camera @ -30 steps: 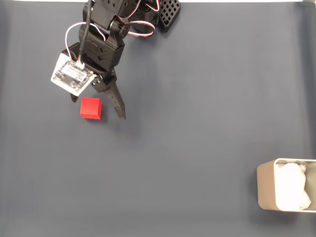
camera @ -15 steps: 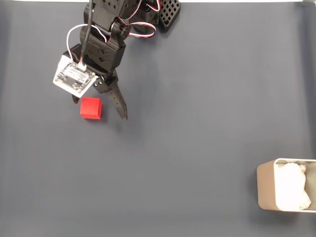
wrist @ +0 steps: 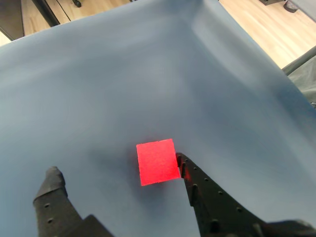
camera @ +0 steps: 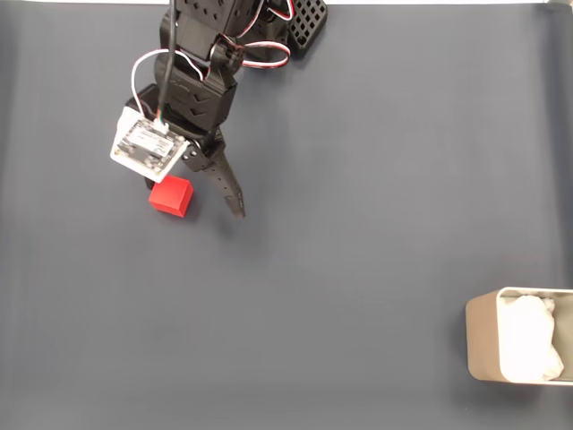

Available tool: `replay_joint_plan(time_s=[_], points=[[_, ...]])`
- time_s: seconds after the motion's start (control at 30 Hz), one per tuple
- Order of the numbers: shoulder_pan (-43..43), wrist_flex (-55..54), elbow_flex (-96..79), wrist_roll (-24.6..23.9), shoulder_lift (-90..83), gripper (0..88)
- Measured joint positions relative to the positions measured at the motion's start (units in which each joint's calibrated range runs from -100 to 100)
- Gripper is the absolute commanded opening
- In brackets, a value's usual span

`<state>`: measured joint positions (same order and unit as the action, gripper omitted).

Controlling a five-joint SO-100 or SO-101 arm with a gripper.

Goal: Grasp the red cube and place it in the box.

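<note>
The black two-finger gripper (wrist: pixel 116 173) hangs with jaws spread wide around the small matte red cube (wrist: pixel 157 161), one fingertip touching its side, well apart from the beige rounded box (camera: pixel 481 339).

Count, fixed view: one red cube (camera: pixel 170 196), one box (camera: pixel 484 345), one arm carrying one gripper (camera: pixel 193 202) with two fingers, and one white circuit board (camera: pixel 149 146) mounted on the arm just above the cube. The box, well away from the cube toward the lower right, holds one lump of white padding (camera: pixel 529 338). One dark blue cloth (camera: pixel 358 206) lies under the cube; the wrist view confirms one cube (wrist: pixel 157 161) between two finger tips.
</note>
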<state>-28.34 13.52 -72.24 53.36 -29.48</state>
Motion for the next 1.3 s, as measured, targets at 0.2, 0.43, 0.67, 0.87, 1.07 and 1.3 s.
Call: replay_joint_plan(time_s=[0.2,0.43,0.67,0.87,1.07,1.3], points=[[0.7,0.0,0.0,-0.2,0.0,50.2],[0.7,0.0,-0.6,-0.3,0.0,50.3],[0.7,0.0,-0.6,-0.3,-0.3,50.3],[0.7,0.0,-2.1,-0.3,-1.2,50.1],[0.7,0.0,-2.1,-0.3,-1.5,49.3],[0.7,0.0,-2.1,-0.3,-1.5,49.0]])
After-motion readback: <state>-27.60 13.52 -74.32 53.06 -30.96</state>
